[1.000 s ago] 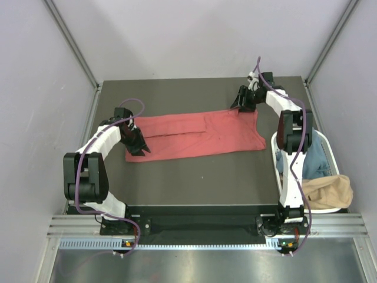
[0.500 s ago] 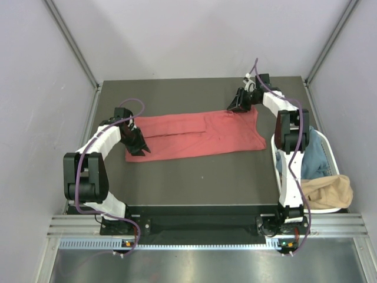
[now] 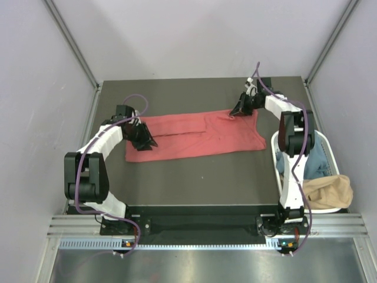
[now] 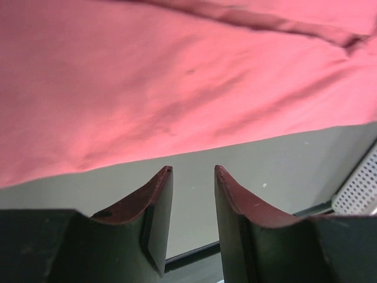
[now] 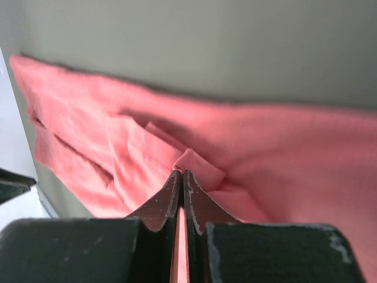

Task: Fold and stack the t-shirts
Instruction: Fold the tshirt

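Note:
A coral-red t-shirt [image 3: 200, 134] lies flat across the middle of the dark table, folded into a long strip. My right gripper [image 3: 235, 111] is at the shirt's far edge, right of centre. In the right wrist view its jaws [image 5: 181, 172] are pressed together on a small raised fold of the red cloth [image 5: 200, 166]. My left gripper [image 3: 145, 139] hovers over the shirt's left end. In the left wrist view it [image 4: 192, 170] stands open with only bare table between its fingers, and the red shirt's [image 4: 177, 76] near edge lies just beyond the tips.
A white slotted basket [image 3: 274, 143] stands at the table's right edge, beside the right arm. It holds a blue t-shirt [image 3: 318, 158] and a tan t-shirt [image 3: 327, 191]. Its corner [image 4: 359, 190] shows in the left wrist view. Grey walls close in the table.
My right gripper has shut on the shirt's far edge, pinching a fold. My left gripper has shifted a little farther and to the right over the shirt's left end.

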Robot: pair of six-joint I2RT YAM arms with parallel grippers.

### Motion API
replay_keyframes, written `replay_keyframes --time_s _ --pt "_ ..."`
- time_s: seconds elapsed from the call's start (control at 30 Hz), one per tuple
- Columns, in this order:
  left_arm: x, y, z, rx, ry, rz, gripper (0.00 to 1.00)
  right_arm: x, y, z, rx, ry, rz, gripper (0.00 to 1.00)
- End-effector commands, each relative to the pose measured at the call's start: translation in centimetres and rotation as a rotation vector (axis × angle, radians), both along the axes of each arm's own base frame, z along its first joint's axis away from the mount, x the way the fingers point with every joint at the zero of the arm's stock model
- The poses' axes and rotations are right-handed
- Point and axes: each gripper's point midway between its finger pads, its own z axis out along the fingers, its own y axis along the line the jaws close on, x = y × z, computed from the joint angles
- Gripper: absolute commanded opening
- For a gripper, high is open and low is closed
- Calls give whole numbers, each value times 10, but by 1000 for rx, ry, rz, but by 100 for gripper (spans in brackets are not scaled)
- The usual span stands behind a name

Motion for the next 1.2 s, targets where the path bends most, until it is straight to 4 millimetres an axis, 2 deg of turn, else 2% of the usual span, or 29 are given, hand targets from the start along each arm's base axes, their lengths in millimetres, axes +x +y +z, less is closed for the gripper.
replay_keyframes --time_s 0.0,0.13,0.27,0.3,0.33,0.4,0.43,0.5,0.53,0.57,0.6,0.63,0.73,0.8,0.9,1.0,1.1,1.17 --pt "35 -31 32 -79 -171 -81 40 -4 4 63 15 -157 22 0" --pt "45 -60 43 -103 -233 -151 40 -35 -1 72 1 -147 13 0" --pt "49 -98 44 -114 -249 -239 43 -67 -4 67 0 -104 15 0" --pt "49 -105 45 -113 -255 -256 43 -75 -3 71 6 -103 22 0" --pt "52 -113 47 -116 -272 -274 44 -90 -4 58 5 -58 25 0" --pt "49 -131 48 -119 -288 -318 45 -109 -5 55 8 -37 33 0" --pt "51 -138 47 -120 -295 -330 46 -128 -7 38 5 18 35 2" --pt "50 -152 48 -125 -311 -366 47 -148 -6 30 12 43 54 6" --pt "54 -158 46 -123 -316 -379 47 -165 -9 17 7 89 56 8" --pt "52 -166 45 -118 -319 -399 48 -171 -10 13 3 101 57 9" --pt "54 -170 45 -115 -325 -408 48 -176 -10 14 2 95 60 11" --pt "59 -175 43 -104 -331 -411 48 -181 -12 11 -2 107 59 21" --pt "68 -192 39 -77 -352 -436 49 -172 -19 21 -36 72 29 33" --pt "73 -202 40 -69 -369 -444 49 -164 -21 29 -44 58 5 35" --pt "92 -220 47 -43 -455 -444 49 -153 -24 42 -54 31 -20 36" --pt "104 -235 51 -20 -513 -472 48 -156 -27 39 -73 62 -26 40" --pt "112 -248 54 -29 -491 -484 48 -163 -34 35 -107 80 -27 45" --pt "106 -255 46 -13 -487 -526 48 -166 -38 33 -131 69 -23 48"
